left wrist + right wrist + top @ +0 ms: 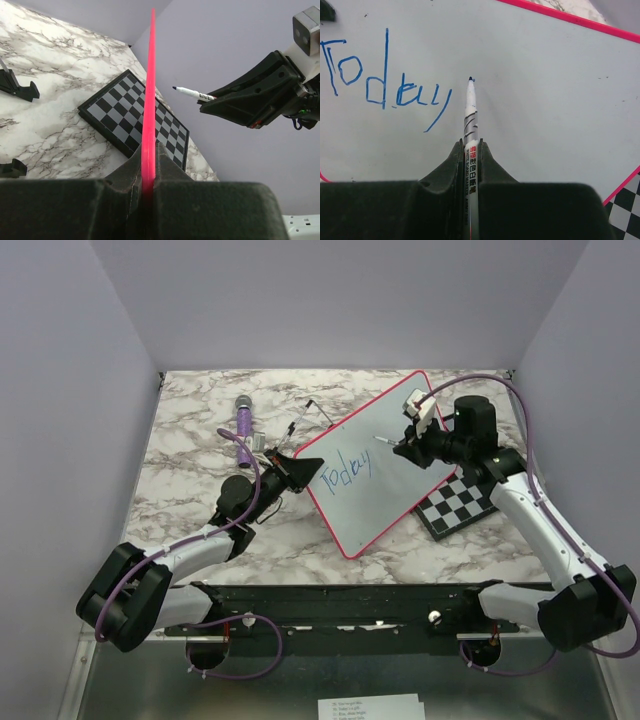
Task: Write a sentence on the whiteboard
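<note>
– Blue marker on the whiteboard (385, 455): what does the sentence (347, 470) read?
– "Today", slanting up across the board's 9 o'clock half. The rest of the surface is blank.
– Where does the board sit?
– Turned diamond-wise held up above the marble table (190, 450), a little toward 2 o'clock from its middle. Its 4 o'clock edge overlaps a chessboard (462, 508).
– And the left gripper (292, 472)?
– Pinched narrow on the pink rim at the board's 9 o'clock corner; the wrist view shows the rim edge-on between its fingers.
– The right gripper (410, 440)?
– Clamped tight around a white marker (387, 441), above the board's 2 o'clock part. The tip points at the blank area at 3 o'clock of the "y", and from the left wrist it looks slightly off the surface.
</note>
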Tool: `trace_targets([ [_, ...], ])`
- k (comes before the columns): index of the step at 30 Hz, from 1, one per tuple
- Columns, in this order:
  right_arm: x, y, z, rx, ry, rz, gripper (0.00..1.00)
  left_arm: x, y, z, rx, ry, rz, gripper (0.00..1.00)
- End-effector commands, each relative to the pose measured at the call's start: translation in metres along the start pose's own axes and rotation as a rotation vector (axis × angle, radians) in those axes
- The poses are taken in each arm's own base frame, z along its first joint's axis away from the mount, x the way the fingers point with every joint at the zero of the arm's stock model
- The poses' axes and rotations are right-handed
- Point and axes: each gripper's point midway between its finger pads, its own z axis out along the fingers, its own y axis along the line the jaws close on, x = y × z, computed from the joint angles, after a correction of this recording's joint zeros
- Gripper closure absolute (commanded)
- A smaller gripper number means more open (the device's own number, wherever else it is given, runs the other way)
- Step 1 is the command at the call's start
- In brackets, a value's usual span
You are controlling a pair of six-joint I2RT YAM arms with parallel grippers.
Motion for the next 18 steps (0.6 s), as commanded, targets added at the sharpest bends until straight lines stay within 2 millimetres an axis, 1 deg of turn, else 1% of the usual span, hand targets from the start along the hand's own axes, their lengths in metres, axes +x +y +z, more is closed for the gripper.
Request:
trace_targets([
  [1, 0.015, -0.010, 0.005, 0.030, 0.042, 0.040, 0.99, -0.034, -0.048, 0.000, 0.184, -0.112, 0.008, 1.00],
  [6, 0.022, -0.018, 0.012, 0.064, 0.060, 0.057, 0.99, -0.034, -0.048, 0.000, 0.181, -0.111, 0.013, 1.00],
  [18, 0.031, -0.019, 0.022, 0.047, 0.085, 0.064, 1.00, -0.035, -0.048, 0.002, 0.184, -0.109, 0.013, 1.00],
])
